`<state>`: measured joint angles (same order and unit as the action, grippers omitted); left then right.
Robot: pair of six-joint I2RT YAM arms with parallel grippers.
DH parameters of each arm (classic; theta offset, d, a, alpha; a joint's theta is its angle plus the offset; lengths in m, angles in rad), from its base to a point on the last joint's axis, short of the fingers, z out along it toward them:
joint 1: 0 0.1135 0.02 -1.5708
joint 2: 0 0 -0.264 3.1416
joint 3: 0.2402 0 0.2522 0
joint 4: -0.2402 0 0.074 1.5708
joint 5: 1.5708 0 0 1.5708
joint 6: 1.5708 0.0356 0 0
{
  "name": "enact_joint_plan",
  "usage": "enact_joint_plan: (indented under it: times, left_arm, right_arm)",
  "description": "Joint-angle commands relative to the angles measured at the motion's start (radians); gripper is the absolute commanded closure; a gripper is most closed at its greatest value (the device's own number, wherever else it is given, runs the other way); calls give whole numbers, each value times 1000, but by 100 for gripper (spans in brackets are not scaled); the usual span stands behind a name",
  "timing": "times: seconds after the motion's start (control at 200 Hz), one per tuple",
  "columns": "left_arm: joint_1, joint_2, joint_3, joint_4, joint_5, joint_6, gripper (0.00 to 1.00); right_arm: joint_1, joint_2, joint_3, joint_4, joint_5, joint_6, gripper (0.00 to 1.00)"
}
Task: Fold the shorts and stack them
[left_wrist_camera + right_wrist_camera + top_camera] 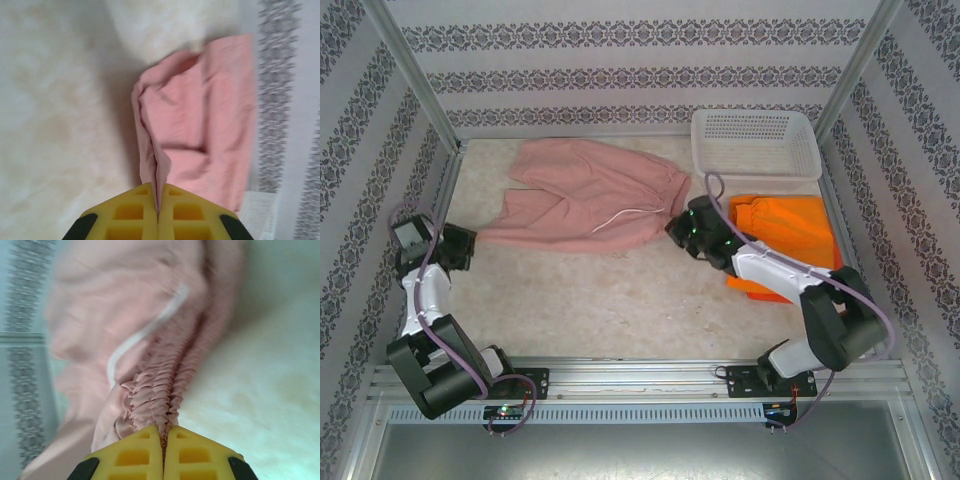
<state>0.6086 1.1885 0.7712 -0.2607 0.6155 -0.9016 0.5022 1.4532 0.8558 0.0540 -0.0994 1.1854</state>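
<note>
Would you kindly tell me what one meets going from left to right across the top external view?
In order: left pincer → pink shorts → right pincer → orange shorts.

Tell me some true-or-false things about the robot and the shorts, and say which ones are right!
1. The left gripper is pinching the pink shorts. True.
2. The right gripper is open and holds nothing. False: it is shut on the pink shorts' gathered waistband.
3. The orange shorts are inside the white basket. False: they lie on the table just in front of the basket, partly under the right arm.
4. The pink shorts stretch across the table between the two grippers. True.
5. A white drawstring shows on the pink shorts. True.
</note>
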Motion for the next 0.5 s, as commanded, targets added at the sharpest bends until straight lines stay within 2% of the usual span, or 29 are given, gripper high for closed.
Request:
enact_joint_plan:
  times: [0.0,0.2,0.32,0.495]
  left_arm:
    - [-8,-23,159,53,17,-81,100]
    - [-21,150,589,30,-3,-140,100]
    - [-39,295,877,44,-25,-167,100]
    - [-45,493,1323,-38,-22,-207,100]
  right_arm:
    - [-44,-32,183,-21,-36,-145,100]
    - [-112,185,706,-121,-167,-243,100]
    - [-138,396,1116,-165,-270,-230,100]
    - [-173,689,1745,-216,-386,-211,100]
